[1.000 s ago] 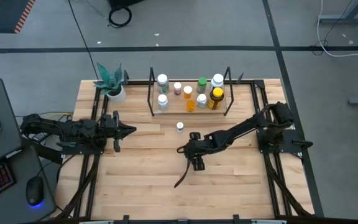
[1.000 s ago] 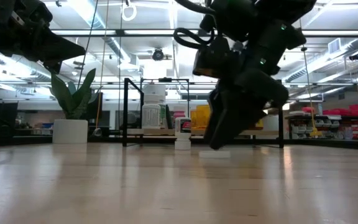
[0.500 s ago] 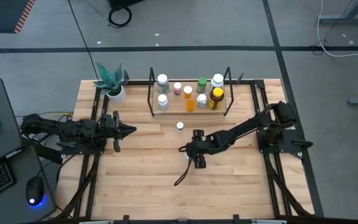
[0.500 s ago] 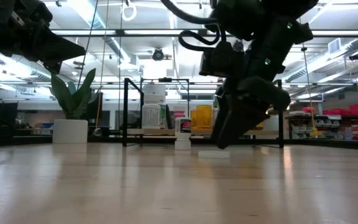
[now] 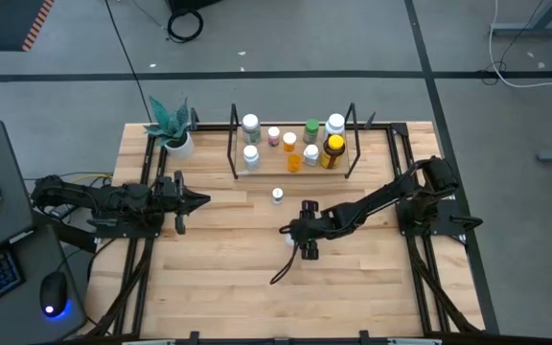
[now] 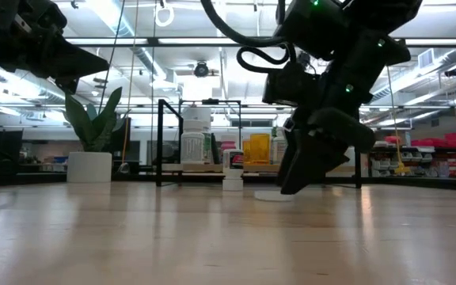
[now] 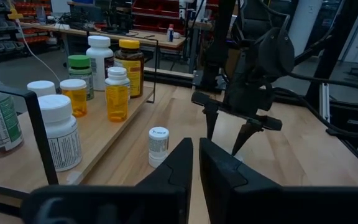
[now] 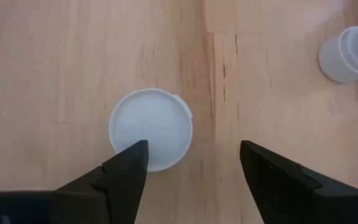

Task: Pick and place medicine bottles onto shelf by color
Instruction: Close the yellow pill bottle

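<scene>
At the table's left side, the left gripper [image 5: 202,200] is held level above the wood, its fingers [image 7: 178,163] pressed together with nothing between them; it points toward the middle of the table. A potted plant [image 5: 172,127] in a white pot is seen at the far left corner of the table [image 5: 209,278].

Right of the plant, at the far edge, the shelf [image 5: 241,171] is set, its light board framed by black wire uprights. On it the medicine bottles are grouped: two white ones [image 5: 250,126] at its left end, a small pink one [image 5: 274,136], two orange ones [image 5: 294,160] near the middle, a green one [image 5: 311,128], a white one [image 5: 335,125] at the far right and the larger amber bottle with yellow cap [image 5: 333,150] beside it.

One small white bottle [image 5: 277,195] is left standing on the table, just in front of the shelf. Nearer and slightly right of it, a flat white round disc [image 8: 151,129] is lying on the wood.

The right gripper [image 8: 191,167] is held pointing steeply down at a slant just above the table. Its fingers [image 8: 124,169] are parted about halfway and nothing is gripped; one finger overlaps the disc's edge while the other stands over bare wood beside it. Whether the disc is touched cannot be told.
</scene>
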Available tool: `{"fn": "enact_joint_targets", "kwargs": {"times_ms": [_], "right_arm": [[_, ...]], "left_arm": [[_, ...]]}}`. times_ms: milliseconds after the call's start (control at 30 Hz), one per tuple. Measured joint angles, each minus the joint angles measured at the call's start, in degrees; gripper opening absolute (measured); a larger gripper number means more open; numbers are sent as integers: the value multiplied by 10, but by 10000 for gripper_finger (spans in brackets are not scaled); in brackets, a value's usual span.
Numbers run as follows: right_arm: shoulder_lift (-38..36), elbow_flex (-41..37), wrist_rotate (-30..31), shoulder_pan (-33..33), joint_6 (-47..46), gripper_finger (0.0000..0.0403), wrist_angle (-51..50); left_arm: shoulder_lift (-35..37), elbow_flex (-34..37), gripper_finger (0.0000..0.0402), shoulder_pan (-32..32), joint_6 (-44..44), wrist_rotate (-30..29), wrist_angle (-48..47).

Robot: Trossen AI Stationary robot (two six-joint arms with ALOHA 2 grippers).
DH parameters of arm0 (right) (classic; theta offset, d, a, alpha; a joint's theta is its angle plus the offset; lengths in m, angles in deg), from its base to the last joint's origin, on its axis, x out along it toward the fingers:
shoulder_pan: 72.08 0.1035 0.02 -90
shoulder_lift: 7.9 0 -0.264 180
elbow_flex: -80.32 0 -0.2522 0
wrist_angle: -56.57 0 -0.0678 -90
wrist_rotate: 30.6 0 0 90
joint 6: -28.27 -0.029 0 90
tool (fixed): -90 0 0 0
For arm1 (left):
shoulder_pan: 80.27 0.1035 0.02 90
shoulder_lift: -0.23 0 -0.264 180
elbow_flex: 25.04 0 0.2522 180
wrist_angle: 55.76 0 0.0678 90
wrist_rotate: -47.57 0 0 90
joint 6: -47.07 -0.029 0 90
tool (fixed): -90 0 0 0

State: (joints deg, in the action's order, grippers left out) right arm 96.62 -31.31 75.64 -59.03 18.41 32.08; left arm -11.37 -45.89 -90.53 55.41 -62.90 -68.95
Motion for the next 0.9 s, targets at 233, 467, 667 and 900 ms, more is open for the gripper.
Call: {"fn": "enact_joint_targets", "kwargs": {"times_ms": [233, 467, 667, 900], "right_arm": [[-18, -1, 18, 0, 5, 263, 1], [-18, -2, 18, 1, -3, 263, 0], [-18, -27, 18, 5, -24, 263, 18], [-19, -33, 18, 8, -35, 263, 26]], "left_arm": [[0, 0, 28, 0, 0, 0, 0], [0, 0, 26, 0, 0, 0, 0], [0, 0, 36, 0, 0, 0, 0], [0, 0, 28, 0, 0, 0, 0]]}}
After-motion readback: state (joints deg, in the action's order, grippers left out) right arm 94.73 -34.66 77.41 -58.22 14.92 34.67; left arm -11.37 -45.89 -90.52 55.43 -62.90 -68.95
